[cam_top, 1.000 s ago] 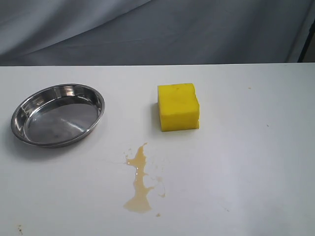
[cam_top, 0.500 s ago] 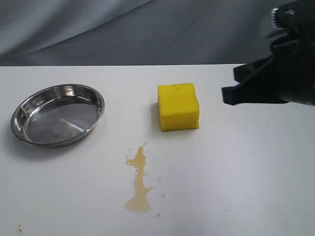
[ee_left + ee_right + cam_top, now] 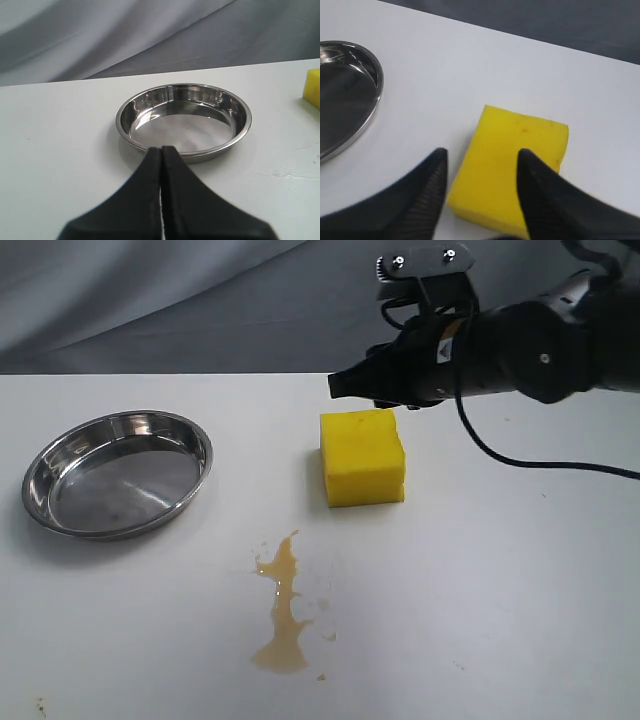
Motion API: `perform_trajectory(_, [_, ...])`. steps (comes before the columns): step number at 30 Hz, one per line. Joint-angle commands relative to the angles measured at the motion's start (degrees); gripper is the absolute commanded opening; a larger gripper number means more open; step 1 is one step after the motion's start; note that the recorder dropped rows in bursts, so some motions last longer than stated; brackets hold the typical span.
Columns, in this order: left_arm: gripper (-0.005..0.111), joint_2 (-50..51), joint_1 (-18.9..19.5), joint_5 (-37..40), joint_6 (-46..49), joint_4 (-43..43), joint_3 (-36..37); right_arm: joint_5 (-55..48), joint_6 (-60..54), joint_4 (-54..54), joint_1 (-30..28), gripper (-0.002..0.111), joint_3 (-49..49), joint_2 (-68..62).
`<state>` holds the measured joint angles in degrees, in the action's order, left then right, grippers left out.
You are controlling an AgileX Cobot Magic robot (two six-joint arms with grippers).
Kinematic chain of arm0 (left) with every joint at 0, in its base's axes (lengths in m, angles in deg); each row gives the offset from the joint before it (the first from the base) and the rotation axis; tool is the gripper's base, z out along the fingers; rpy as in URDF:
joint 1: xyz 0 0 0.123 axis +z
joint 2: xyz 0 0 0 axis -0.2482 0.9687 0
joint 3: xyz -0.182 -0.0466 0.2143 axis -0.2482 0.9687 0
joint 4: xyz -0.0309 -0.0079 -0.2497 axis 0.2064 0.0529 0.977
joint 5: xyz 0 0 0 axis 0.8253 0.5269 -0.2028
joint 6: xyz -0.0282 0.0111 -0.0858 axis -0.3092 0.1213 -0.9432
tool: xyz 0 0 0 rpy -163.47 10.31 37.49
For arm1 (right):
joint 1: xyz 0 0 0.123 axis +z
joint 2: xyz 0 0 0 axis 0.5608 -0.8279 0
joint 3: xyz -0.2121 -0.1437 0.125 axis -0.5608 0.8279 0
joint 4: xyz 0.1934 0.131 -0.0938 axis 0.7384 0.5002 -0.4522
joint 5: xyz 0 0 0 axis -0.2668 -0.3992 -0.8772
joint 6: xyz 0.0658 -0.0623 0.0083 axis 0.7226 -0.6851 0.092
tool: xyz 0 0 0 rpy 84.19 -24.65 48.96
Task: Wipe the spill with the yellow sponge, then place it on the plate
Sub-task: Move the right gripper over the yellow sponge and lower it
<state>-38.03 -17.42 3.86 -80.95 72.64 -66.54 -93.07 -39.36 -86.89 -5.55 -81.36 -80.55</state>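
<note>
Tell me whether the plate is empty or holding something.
Empty. The plate shows only bare reflective steel inside, in both exterior and left wrist views; the yellow sponge sits apart on the table.

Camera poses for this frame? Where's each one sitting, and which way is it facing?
Exterior: off the arms, raised, looking down across the table toward the grey backdrop; sees plate, sponge, spill and the right gripper near the sponge.
Left wrist: on the left arm, low, facing the plate past the shut left gripper.
Right wrist: on the right arm, looking down between its open jaws at the sponge.
Shared: all three show plate and sponge.
</note>
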Motion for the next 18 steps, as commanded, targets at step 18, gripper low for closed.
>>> perform_trajectory(18, [0.000,-0.3,-0.5,-0.4,-0.1,0.4,0.2,3.1,-2.2,-0.6,0.1,0.102,-8.4,-15.0])
